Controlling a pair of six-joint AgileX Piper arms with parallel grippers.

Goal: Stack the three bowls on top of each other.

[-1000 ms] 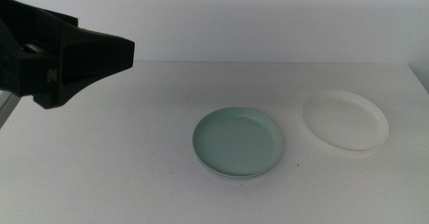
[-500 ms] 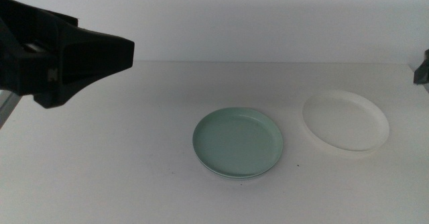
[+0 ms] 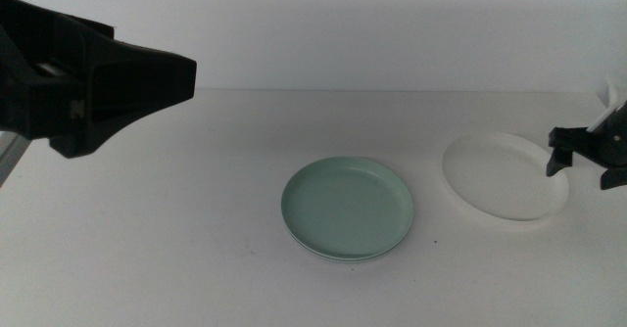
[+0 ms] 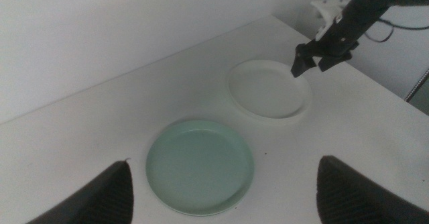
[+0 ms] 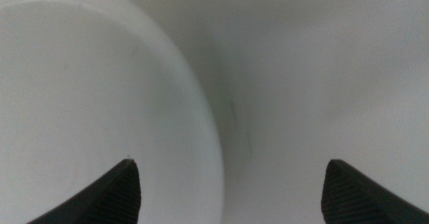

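Observation:
A pale mint green bowl (image 3: 348,208) sits at the table's middle; a second rim shows just under its front edge, so it seems to rest on another bowl, whose colour I cannot tell. It also shows in the left wrist view (image 4: 200,166). A white bowl (image 3: 502,175) lies to its right, and shows in the left wrist view (image 4: 268,90) and the right wrist view (image 5: 87,103). My right gripper (image 3: 585,163) is open, just above the white bowl's right rim, with the rim between the jaws (image 5: 229,163). My left gripper (image 3: 108,82) is open and empty, high at the left (image 4: 226,162).
The white table (image 3: 196,229) runs to a pale wall at the back. Its right edge (image 3: 612,121) lies close behind the right gripper. In the left wrist view the right arm (image 4: 355,16) reaches in from beyond the table.
The right gripper has come in from the right edge and now hangs over the white bowl's right rim. The left arm and both visible bowls have not moved.

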